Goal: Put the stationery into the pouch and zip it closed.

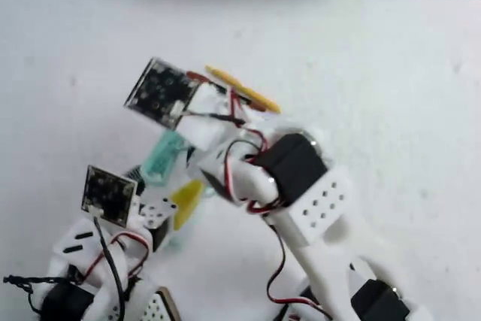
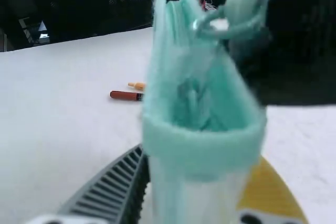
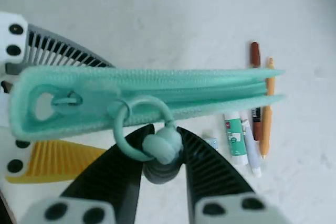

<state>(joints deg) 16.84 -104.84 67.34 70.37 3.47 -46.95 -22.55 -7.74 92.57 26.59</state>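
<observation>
Standing on edge, zip uppermost, the teal pouch runs lengthwise from the left gripper, clamped on one end, toward the red pen and orange pen lying beside the other. The right gripper pinches the zipper pull. The white table stretches wide beyond them to its far edge.

The pouch has a fuzzy, matt band of woven cloth along its zip. Below that band its body looks like smooth, half-clear plastic. Its pull, ring and ball alike, is smooth matt plastic. The right gripper has black, ribbed, matt plastic fingers. The left gripper has one grey and one yellow finger, both also ribbed plastic. The table is matt white and faintly grained. The pens, at the pouch's 1 o'clock in the high view, look like glossy plastic.
</observation>
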